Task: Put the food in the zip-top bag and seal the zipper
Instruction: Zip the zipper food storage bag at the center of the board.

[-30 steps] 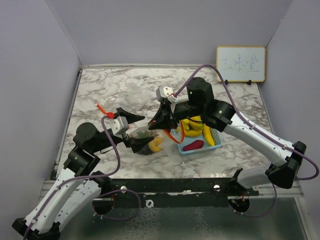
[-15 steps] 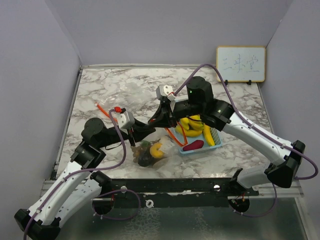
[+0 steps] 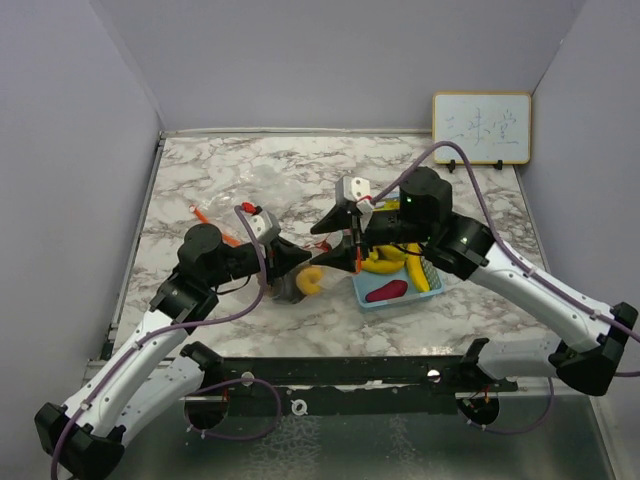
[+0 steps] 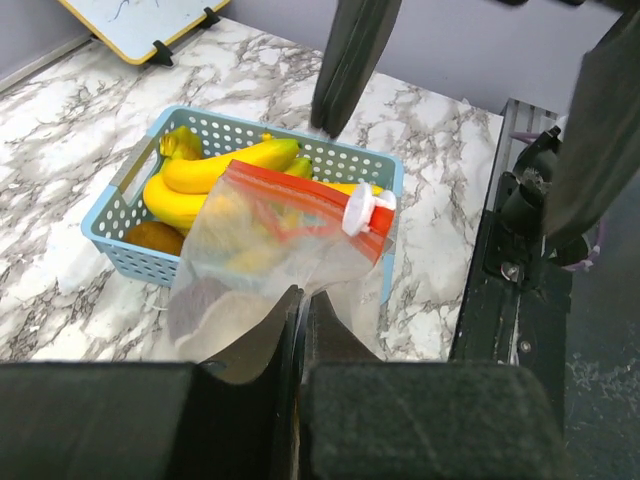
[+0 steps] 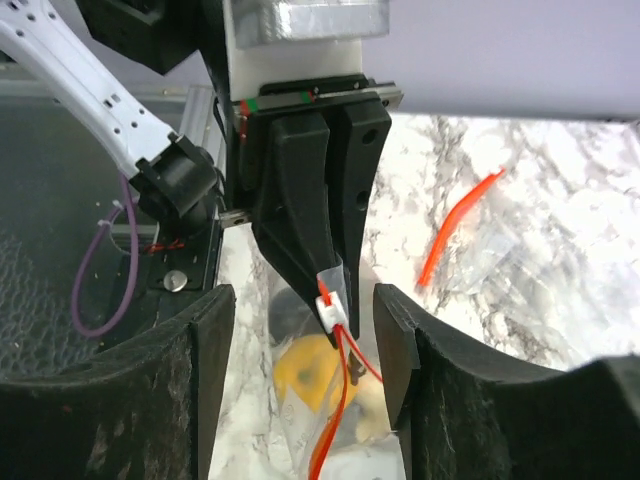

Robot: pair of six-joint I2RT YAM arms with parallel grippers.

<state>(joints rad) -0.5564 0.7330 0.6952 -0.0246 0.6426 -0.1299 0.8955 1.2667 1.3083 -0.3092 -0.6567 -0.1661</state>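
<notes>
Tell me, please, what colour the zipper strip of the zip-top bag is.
Red-orange zipper strip, with a white slider; the left wrist view shows it best.

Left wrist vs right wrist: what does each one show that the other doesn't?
Left wrist only: the blue basket holding bananas, and the whiteboard.
Right wrist only: a loose orange strip on the marble, plus the left arm's white link.
Both: the zip-top bag with its white slider, pinched by the shut left gripper, with the open right gripper straddling it.
</notes>
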